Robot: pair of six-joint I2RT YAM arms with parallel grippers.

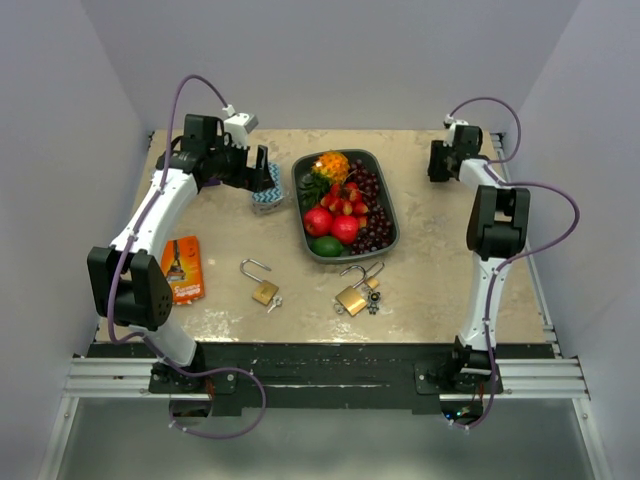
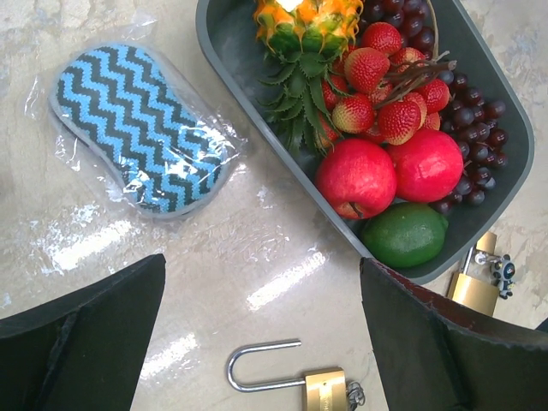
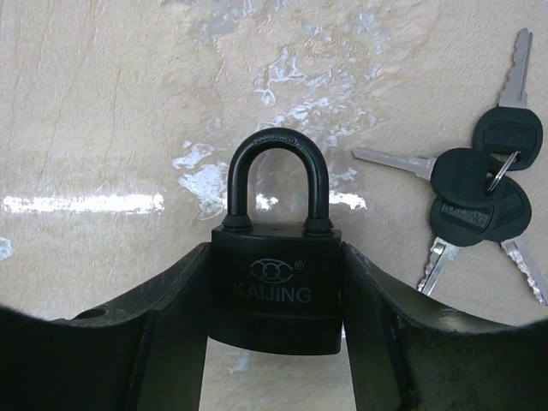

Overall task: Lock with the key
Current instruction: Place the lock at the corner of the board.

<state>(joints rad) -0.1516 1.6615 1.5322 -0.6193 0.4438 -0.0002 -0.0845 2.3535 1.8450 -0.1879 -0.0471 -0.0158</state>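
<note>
Padlocks and keys spread over a desk [image 1: 440, 280], listed from the arm bases outward.

Nearest, at left: orange packet [image 1: 182, 268], flat, no part of the job. Toward the middle: open brass padlock [image 1: 263, 288], shackle swung free, a scrap of metal at its base, perhaps a key, too small to tell; probably left unlatched as a candidate for locking. Right of that: second brass padlock [image 1: 350, 298], small key bunch [image 2: 499, 272] touching it.

Farther back, mid-desk: grey fruit tray [image 2: 224, 47], clutter only. Left of the tray: wrapped zigzag sponge [image 2: 137, 128]. Above the bare strip between sponge and tray: left hand [image 2: 264, 265], fingers spread wide, gripping nothing, wrist camera taking in the open brass padlock. Seemingly parked out of the way or poised for a later reach.

Farthest, at the right rear: right hand [image 3: 276, 248], fingers pressed against both flanks of a black padlock [image 3: 274, 295], body clamped, shackle apparently seated on both sides. Black-headed keys [image 3: 479, 193] lying loose just beside it, untouched. Grip judged about to let go, leaving the padlock set on the desk; key pickup not yet begun.
</note>
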